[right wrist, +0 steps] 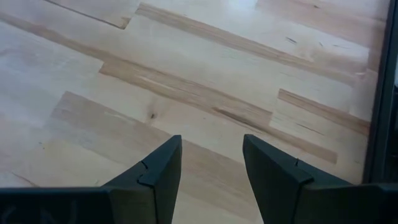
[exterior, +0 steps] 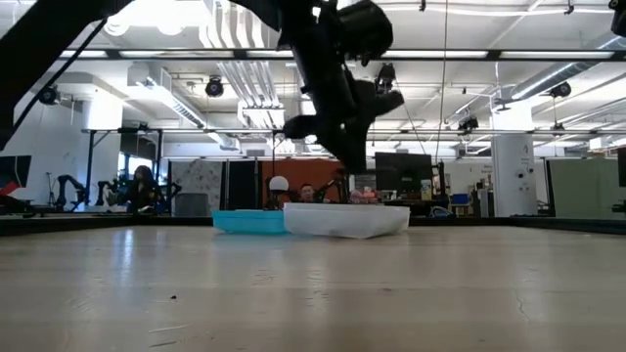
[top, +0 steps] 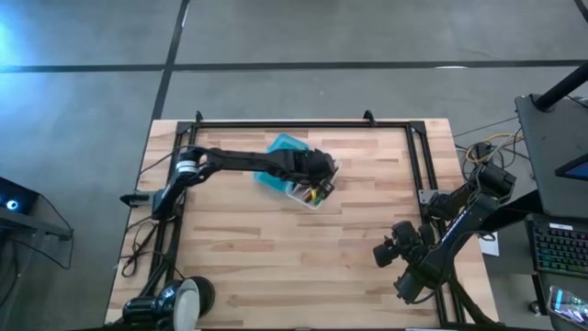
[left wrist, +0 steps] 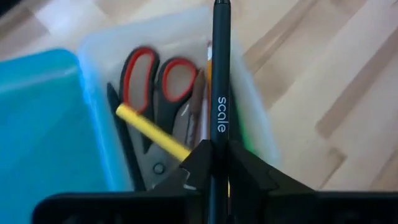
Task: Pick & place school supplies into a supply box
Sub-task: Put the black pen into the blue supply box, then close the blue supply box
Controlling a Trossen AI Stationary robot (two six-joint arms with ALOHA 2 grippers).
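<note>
The supply box lies open near the table's middle, with its teal half (top: pixel 283 145) toward the far edge and its clear half (top: pixel 312 191) nearer. In the left wrist view the clear half (left wrist: pixel 99 50) holds red-handled scissors (left wrist: pixel 155 81), a yellow pencil (left wrist: pixel 152 130), a dark pen (left wrist: pixel 121 130) and other thin pens. My left gripper (left wrist: pixel 219 149) hovers over the clear half (exterior: pixel 347 220), shut on a dark pen (left wrist: pixel 221 74) lettered "scale". My right gripper (right wrist: pixel 211 162) waits open over bare wood near the table's right edge (top: pixel 386 253). My left gripper pinches the dark pen between its two fingers (left wrist: pixel 199 158), at the barrel just behind the lettering (left wrist: pixel 220 134). The pen runs along the fingers and sticks out well past their tips. It is lifted clear, above the clear half of the box.
A black metal frame (top: pixel 303 122) runs along the table's far, left and right sides. A round lamp-like object (top: pixel 188 296) sits at the near left corner. Bare wood (top: pixel 276 267) stretches across the near half of the table. People and equipment show in the room behind.
</note>
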